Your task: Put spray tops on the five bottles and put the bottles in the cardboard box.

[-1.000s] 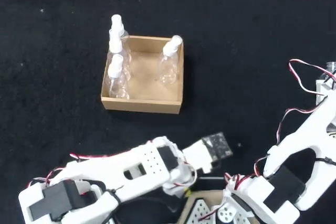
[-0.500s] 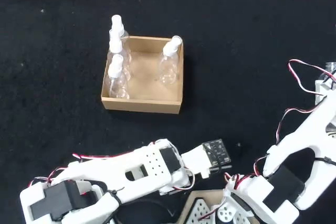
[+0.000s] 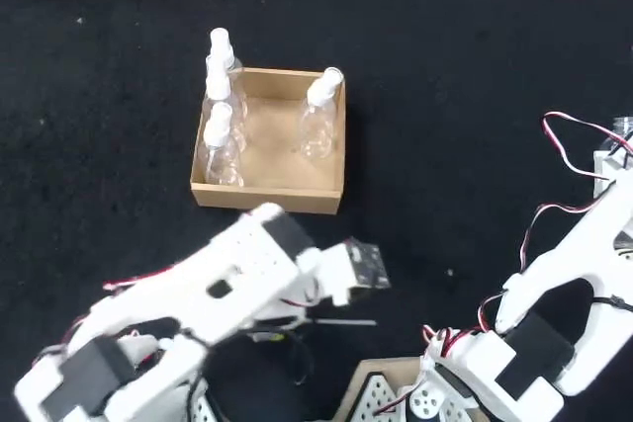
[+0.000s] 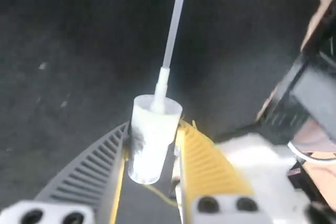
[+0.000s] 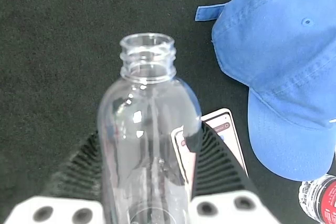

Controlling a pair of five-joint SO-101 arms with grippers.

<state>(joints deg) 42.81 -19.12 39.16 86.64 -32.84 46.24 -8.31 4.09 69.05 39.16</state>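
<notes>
1. On the black table (image 3: 475, 96) your two arms sit at the near edge. The left arm (image 3: 208, 294) stretches out toward the middle, and the right arm (image 3: 584, 254) is folded up at the near right.
2. Farther back and left of centre is the cardboard box (image 3: 267, 197), open on top.
3. A blue cap (image 5: 283, 77) lies on the table close to your right gripper (image 5: 149, 135).
4. Four bottles (image 3: 220, 155) stand in the box with their spray heads on, three lined up along the left wall and one by the right wall.
5. Your right gripper is clamped around the fifth bottle (image 5: 147, 108). Its fingers are snug on both sides of the body, and the threaded neck is open.
6. Your left gripper (image 4: 153, 129), just near of the box, is pinched tight on the last spray top (image 4: 152, 140). Its dip tube (image 4: 176, 19) pokes straight out past the tips.
</notes>
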